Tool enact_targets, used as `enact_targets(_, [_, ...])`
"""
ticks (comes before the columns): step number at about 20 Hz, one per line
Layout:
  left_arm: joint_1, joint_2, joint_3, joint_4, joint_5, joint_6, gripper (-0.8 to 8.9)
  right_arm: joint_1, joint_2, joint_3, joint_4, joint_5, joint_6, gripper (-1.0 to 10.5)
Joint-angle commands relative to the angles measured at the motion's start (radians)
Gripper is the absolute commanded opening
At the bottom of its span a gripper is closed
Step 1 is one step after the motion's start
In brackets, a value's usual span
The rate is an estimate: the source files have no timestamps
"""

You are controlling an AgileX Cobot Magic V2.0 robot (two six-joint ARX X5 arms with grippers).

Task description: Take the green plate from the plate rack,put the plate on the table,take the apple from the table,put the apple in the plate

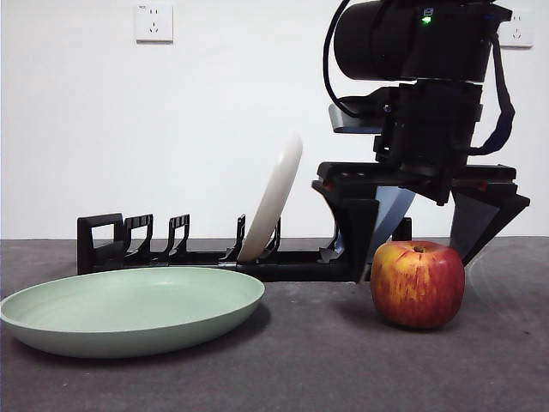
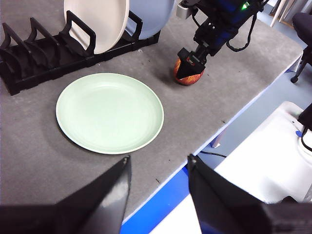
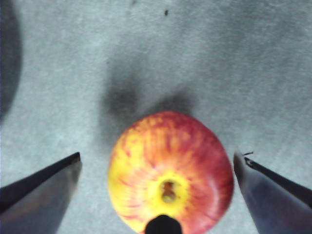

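The green plate [image 1: 133, 309] [image 2: 109, 112] lies flat on the table [image 1: 343, 369], in front of the plate rack [image 1: 171, 253] [image 2: 39, 53]. To its right stands the apple [image 1: 418, 283] [image 2: 189, 77] [image 3: 170, 170], upright with its stem up. My right gripper [image 1: 420, 232] [image 3: 157, 156] hangs just above the apple, open, with one jaw on each side and neither touching it. Open and holding nothing, my left gripper [image 2: 158, 168] is raised over the table's near edge, off to the side of the green plate.
A cream-white plate [image 1: 274, 197] [image 2: 97, 22] leans in the rack, and a blue plate [image 2: 151, 14] stands beside it. The rack runs along the back, close behind the apple. The table edge [image 2: 219, 131] drops to a blue floor strip.
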Motion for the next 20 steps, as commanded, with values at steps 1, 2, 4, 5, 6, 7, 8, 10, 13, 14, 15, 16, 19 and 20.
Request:
enact_targets(1, [-0.003,-0.006,0.002,0.008,-0.007,-0.016,1.93,0.0,0.009,-0.01,-0.03,0.025,0.0,-0.2])
enact_targets(2, [-0.003,-0.006,0.002,0.008,-0.008,-0.018,1.93,0.0,0.009,-0.01,-0.044,0.047,0.0,-0.1])
enact_targets(4, [-0.003,-0.006,0.002,0.008,-0.009,-0.023,1.93,0.0,0.005,-0.006,-0.082,0.084,0.0,-0.1])
enact_targets(5, [-0.003,-0.006,0.002,0.008,-0.011,-0.023,1.93,0.0,-0.005,0.0,-0.104,0.089,-0.005,-0.1])
enact_targets(6, [-0.003,-0.006,0.002,0.011,-0.011,-0.023,1.93,0.0,-0.02,0.007,-0.121,0.09,-0.005,-0.1])
enact_targets(7, [-0.003,-0.006,0.002,0.013,-0.012,-0.023,1.93,0.0,-0.044,0.023,-0.145,0.089,-0.006,-0.1])
enact_targets(8, [-0.003,-0.006,0.002,0.016,-0.018,-0.024,1.93,0.0,-0.069,0.044,-0.168,0.079,-0.011,-0.1])
enact_targets(10, [-0.003,-0.006,0.002,0.016,-0.035,-0.031,1.93,0.002,-0.128,0.101,-0.196,0.013,-0.024,-0.1])
enact_targets(13, [-0.005,-0.006,0.002,0.019,-0.037,-0.032,1.93,0.008,-0.195,0.2,-0.181,-0.194,-0.029,-0.1])
enact_targets(14, [-0.005,-0.006,0.002,0.019,-0.037,-0.04,1.93,0.023,-0.197,0.24,-0.178,-0.231,-0.029,-0.1])
enact_targets(15, [-0.005,-0.006,0.002,0.019,-0.037,-0.048,1.93,0.039,-0.196,0.278,-0.169,-0.237,-0.03,-0.1])
enact_targets(16, [-0.005,-0.006,0.002,0.019,-0.037,-0.049,1.93,0.06,-0.193,0.306,-0.146,-0.236,-0.031,-0.1])
enact_targets(19, [-0.005,-0.005,0.002,0.019,-0.037,-0.05,1.93,0.148,-0.149,0.379,-0.062,-0.236,-0.029,-0.1])
enact_targets(20, [-0.005,-0.005,0.002,0.02,-0.037,-0.05,1.93,0.171,-0.124,0.409,-0.051,-0.236,-0.03,-0.1])
